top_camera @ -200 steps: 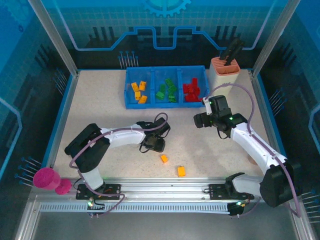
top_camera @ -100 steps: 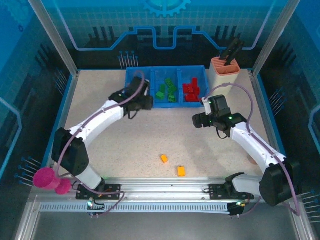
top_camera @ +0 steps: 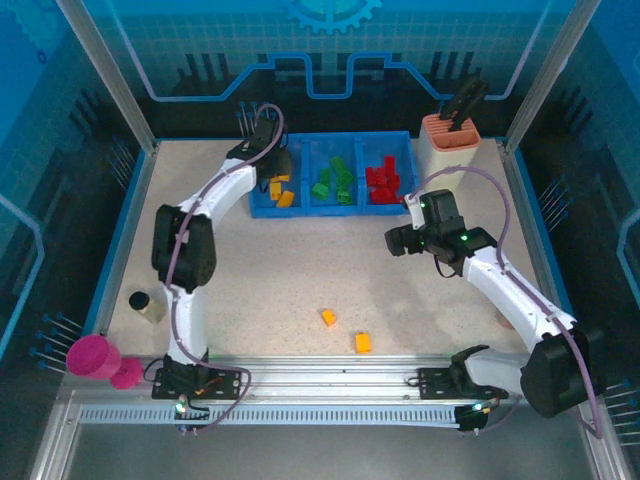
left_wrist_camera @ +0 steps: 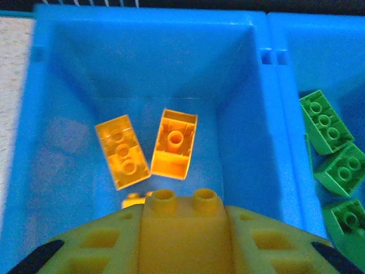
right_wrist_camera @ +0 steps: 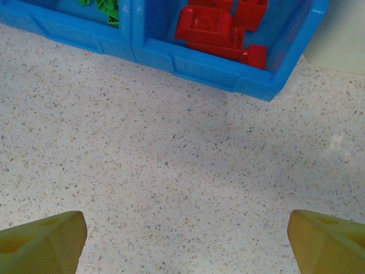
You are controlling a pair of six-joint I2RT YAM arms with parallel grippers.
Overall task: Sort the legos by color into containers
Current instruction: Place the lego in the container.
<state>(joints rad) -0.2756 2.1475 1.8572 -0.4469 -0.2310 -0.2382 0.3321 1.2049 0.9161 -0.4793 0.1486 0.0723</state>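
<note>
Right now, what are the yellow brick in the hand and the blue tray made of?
Yellow brick: looks like hard plastic, smooth and slightly glossy, with moulded round studs. Blue tray: probably plastic too, smooth with a soft sheen and moulded one-piece walls.

The top external camera sits high at the near side, looking down and forward across the whole table point(top_camera: 260, 270) to the blue tray point(top_camera: 330, 210) at the far edge. The left wrist camera hangs close over that tray point(left_wrist_camera: 142, 63), staring into its left compartment past the orange-yellow brick point(left_wrist_camera: 181, 240) in the left gripper point(left_wrist_camera: 182, 220). The right wrist camera rides low over the table point(right_wrist_camera: 171, 160), facing the tray's front wall point(right_wrist_camera: 199, 63). It catches the red bricks point(right_wrist_camera: 208, 25), which the top camera also sees in the right compartment.
</note>
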